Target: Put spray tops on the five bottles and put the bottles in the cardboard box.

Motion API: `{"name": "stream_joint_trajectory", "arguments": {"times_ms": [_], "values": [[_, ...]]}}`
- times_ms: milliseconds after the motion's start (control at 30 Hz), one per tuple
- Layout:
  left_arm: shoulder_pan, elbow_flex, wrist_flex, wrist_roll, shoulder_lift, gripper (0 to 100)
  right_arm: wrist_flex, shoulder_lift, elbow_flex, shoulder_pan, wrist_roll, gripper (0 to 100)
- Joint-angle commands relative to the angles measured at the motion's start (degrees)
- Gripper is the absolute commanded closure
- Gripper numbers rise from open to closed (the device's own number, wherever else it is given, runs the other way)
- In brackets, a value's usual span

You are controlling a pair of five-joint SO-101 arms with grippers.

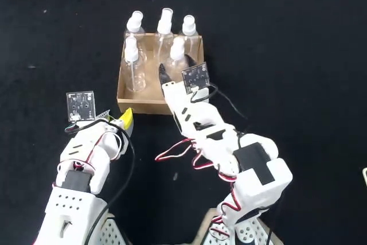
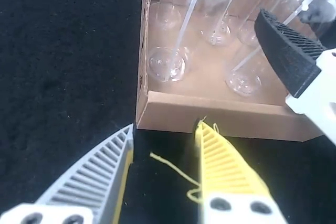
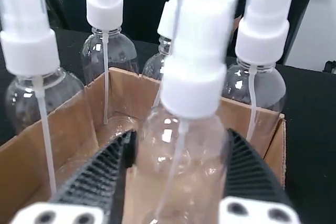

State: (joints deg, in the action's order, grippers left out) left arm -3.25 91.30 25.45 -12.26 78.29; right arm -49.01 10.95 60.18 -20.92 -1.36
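Observation:
The cardboard box stands mid-table with several clear bottles upright in it, each with a white spray top. My right gripper is over the box's near right part. Its black fingers are opening around the near right bottle, which stands in the box. That same bottle is next to another bottle. My left gripper is open and holds nothing, low over the table just in front of the box's front wall. Between its grey and yellow fingers lie black cloth and a loose yellow thread.
Black cloth covers the table, with bare room left and right of the box. A loose yellow thread hangs by the yellow finger. A small pale object sits at the right edge.

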Motion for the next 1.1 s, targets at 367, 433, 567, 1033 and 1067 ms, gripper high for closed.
{"name": "stream_joint_trajectory", "arguments": {"times_ms": [367, 433, 567, 1033, 1067], "values": [[-0.48, -1.19, -1.32, 0.53, 0.62, 83, 0.35, -2.15, -0.13, -0.35, -0.44, 76.8], [-0.48, -1.19, -1.32, 0.53, 0.62, 83, 0.35, -4.00, 1.10, -0.35, -0.35, 76.8], [-0.48, -1.19, -1.32, 0.53, 0.62, 83, 0.70, -5.49, 2.07, -1.23, -0.44, 76.8], [-0.48, -1.19, -1.32, 0.53, 0.62, 83, 0.88, -5.49, 2.24, -1.49, -0.44, 67.0], [-0.48, -1.19, -1.32, 0.53, 0.62, 83, 0.88, -5.49, 2.24, -1.49, -0.44, 65.0]]}}
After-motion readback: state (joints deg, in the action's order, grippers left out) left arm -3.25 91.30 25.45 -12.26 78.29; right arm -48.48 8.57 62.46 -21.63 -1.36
